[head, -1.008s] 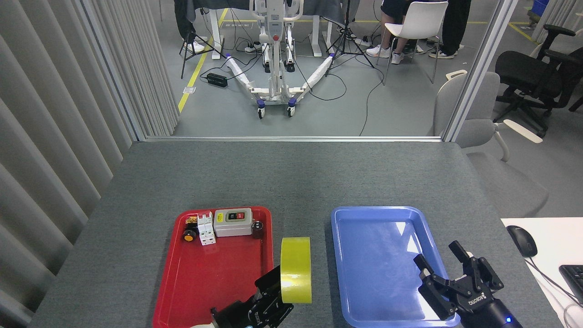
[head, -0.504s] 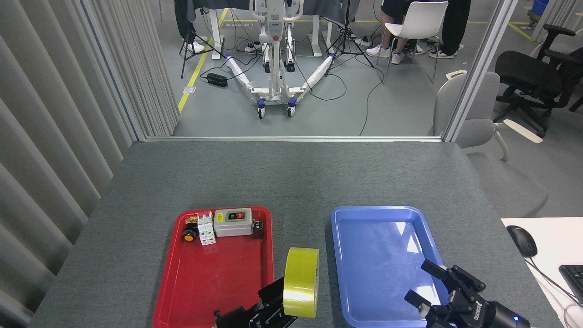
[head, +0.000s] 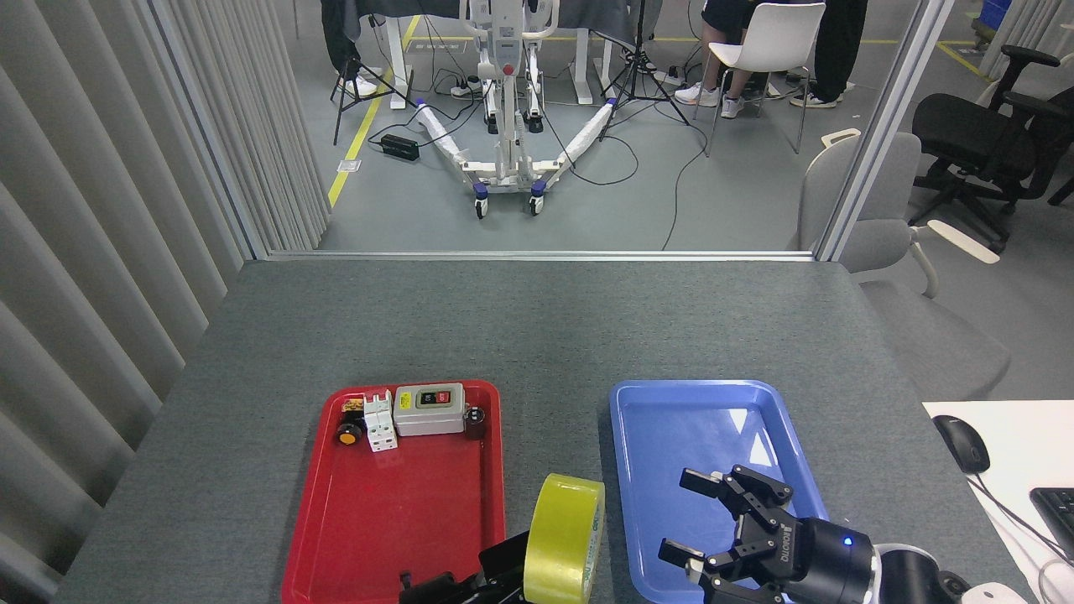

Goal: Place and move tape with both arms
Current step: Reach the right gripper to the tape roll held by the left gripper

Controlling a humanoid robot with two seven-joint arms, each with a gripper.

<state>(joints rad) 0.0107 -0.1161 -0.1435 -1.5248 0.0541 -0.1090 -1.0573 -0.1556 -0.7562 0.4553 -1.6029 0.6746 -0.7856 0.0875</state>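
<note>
The tape (head: pixel 564 539) was held up in the air, tipped a little, above the gap between the red tray (head: pixel 394 512) and the blue tray (head: pixel 701 419), near the front edge of the bench (head: pixel 537 319). Its white core showed small green print, too tiny to read. The left gripper (head: pixel 503 570) had hold of the roll from the left, with its black fingers closed against the yellow side. The right gripper (head: pixel 701 516) hung over the blue tray with its fingers spread wide and nothing in them. White letters on it were too small to read.

Since half a second before, the tape had tipped more, so the core now showed. The right gripper had swung left toward the roll.

In the red tray's back corner sat a grey switch box (head: pixel 429 409), a white breaker (head: pixel 379 422) and a yellow push button (head: pixel 348 434). The back half of the bench lay open. A computer mouse (head: pixel 961 443) rested on a white desk (head: pixel 1007 436) to the right.
</note>
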